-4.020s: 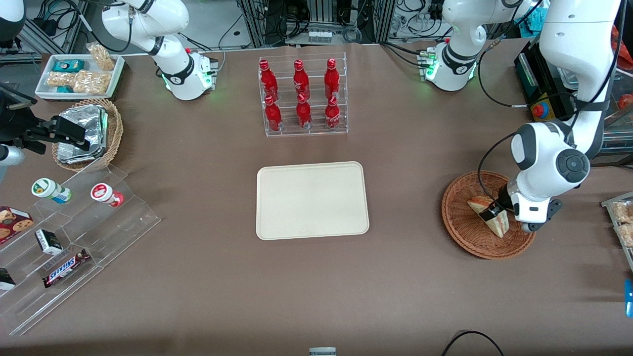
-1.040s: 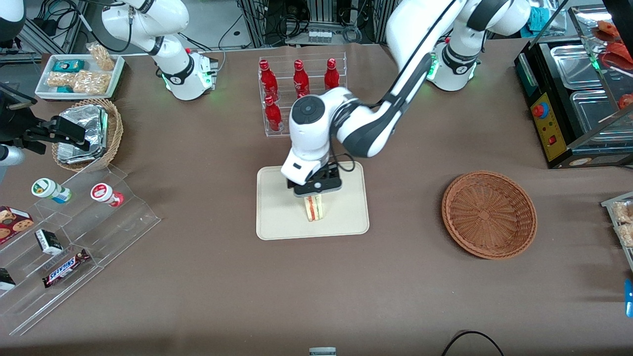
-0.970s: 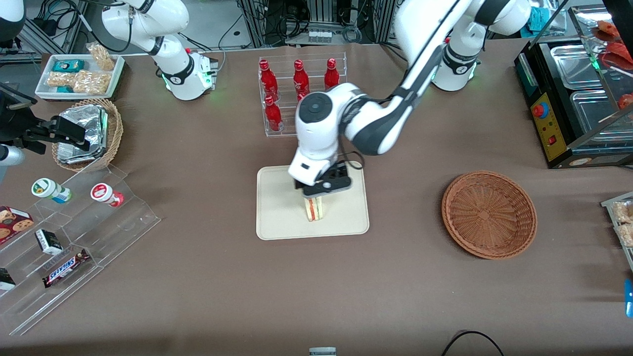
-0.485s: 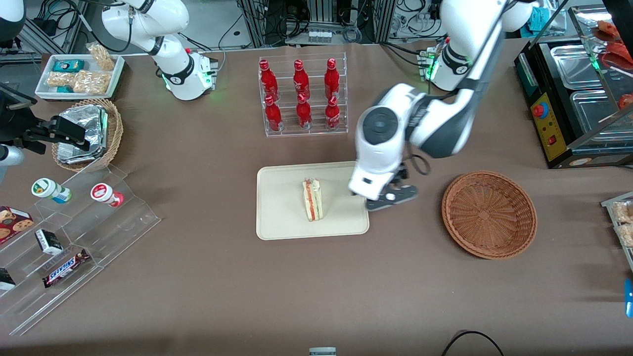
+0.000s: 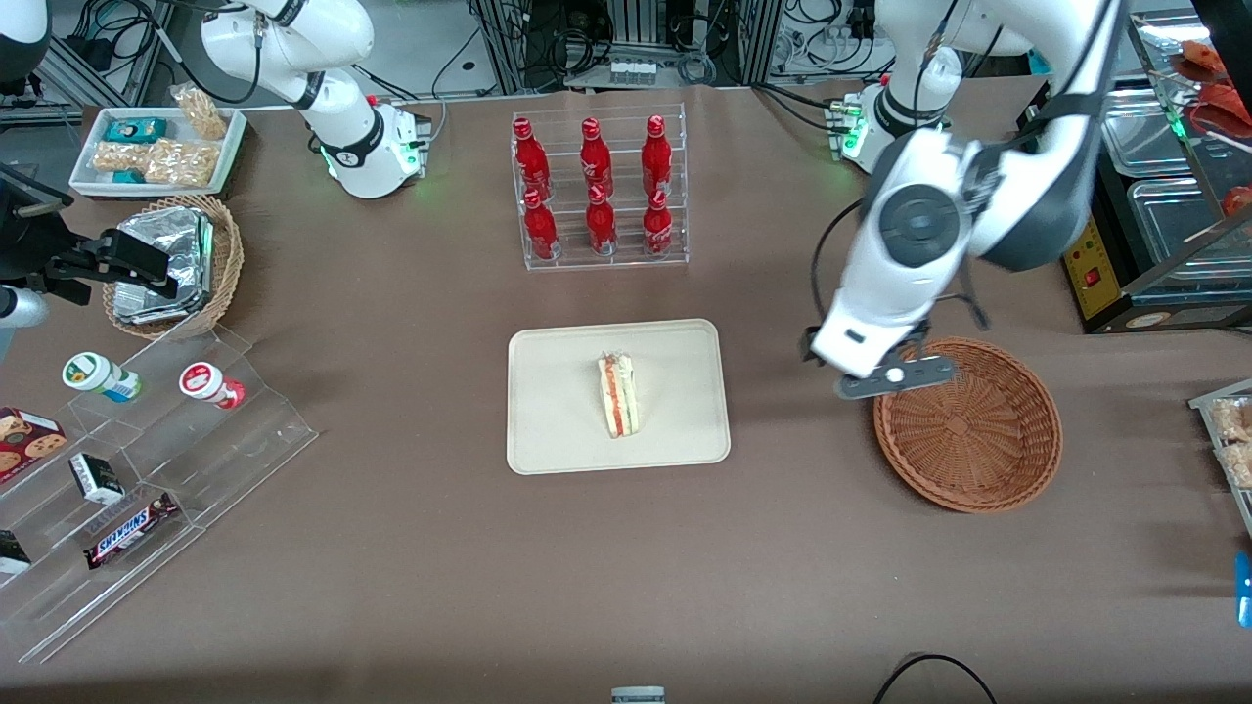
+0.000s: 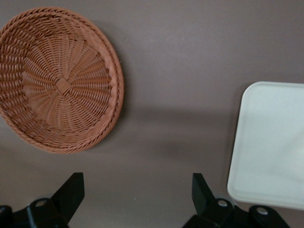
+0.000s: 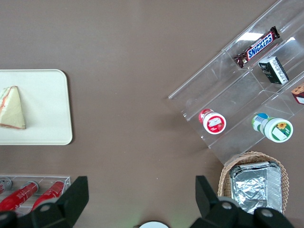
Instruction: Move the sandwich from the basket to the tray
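The working arm reaches out from its base, gripper (image 5: 895, 376) hanging empty with fingers (image 6: 70, 192) spread wide over the table between one tray (image 5: 548, 440) and one basket (image 5: 1017, 469). One sandwich (image 5: 617, 394) stands on the tray. Six red bottles (image 5: 591, 186) fill the rack.

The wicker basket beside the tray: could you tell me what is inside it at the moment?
Nothing shows inside the basket; its woven bottom is bare, except a rim part that the open gripper covers in front view. The sandwich lies on the tray.
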Controlling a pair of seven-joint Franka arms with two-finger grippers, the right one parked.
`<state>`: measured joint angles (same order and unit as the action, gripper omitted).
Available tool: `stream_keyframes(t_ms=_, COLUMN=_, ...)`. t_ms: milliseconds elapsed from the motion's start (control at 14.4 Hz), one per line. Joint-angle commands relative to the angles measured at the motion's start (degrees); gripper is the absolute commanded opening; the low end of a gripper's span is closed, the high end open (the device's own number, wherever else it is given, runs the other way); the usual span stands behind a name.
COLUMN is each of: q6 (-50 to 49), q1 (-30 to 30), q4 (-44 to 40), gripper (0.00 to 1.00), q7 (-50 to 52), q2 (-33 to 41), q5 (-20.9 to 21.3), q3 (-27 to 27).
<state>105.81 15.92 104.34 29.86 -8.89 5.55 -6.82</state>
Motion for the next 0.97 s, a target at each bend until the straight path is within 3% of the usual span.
stream_keyframes(t_ms=0, q6=-4.02, q1=-4.47, q4=1.74, gripper=1.0, q7=-9.18, q2=5.01, q5=-3.0, q3=-0.47)
stream_keyframes(t_ms=139, q6=-7.88, q1=-9.99, q4=1.48, gripper=1.0, q7=-15.76, q2=7.82, q5=-4.22, q3=-0.91)
stream_keyframes(t_ms=347, q6=-16.93, q1=-16.07, q4=-5.7, gripper=1.0, q7=-28.68, q2=8.36, q5=-7.57, q3=-1.35)
stream_keyframes(t_ms=901, q6=-19.33, q1=-17.76, q4=-16.19, gripper=1.0, q7=-32.41, q2=8.45, q5=-6.7, q3=4.8)
